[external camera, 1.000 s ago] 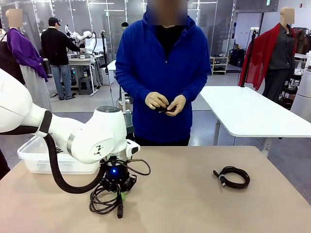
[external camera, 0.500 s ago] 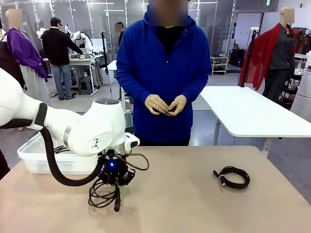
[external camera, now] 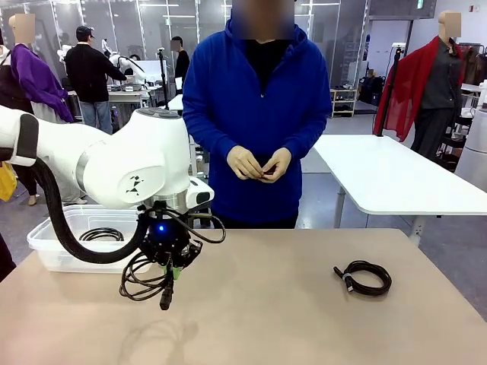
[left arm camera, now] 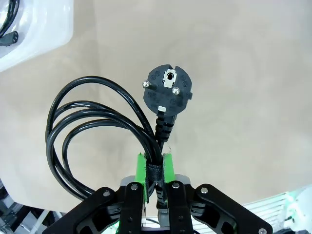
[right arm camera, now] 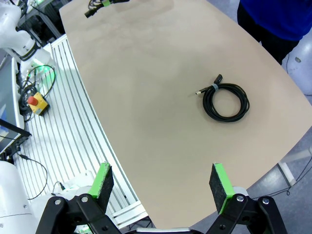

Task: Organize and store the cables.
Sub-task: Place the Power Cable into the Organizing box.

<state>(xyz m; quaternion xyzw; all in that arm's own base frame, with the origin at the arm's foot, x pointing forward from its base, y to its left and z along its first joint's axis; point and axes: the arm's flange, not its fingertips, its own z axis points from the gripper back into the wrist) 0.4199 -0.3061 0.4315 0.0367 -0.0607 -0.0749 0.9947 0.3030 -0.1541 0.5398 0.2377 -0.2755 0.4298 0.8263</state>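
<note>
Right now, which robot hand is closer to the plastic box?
Left. The left fingers hang beside the box, holding a cable; the right fingers hover over the table's other end.

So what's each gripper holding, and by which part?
Left gripper pinches the coiled power cable on its bundled strands behind the plug. Right gripper is open, empty.

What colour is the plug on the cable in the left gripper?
Black, with silver pins; the plug on that cable shows best in the left wrist view.
</note>
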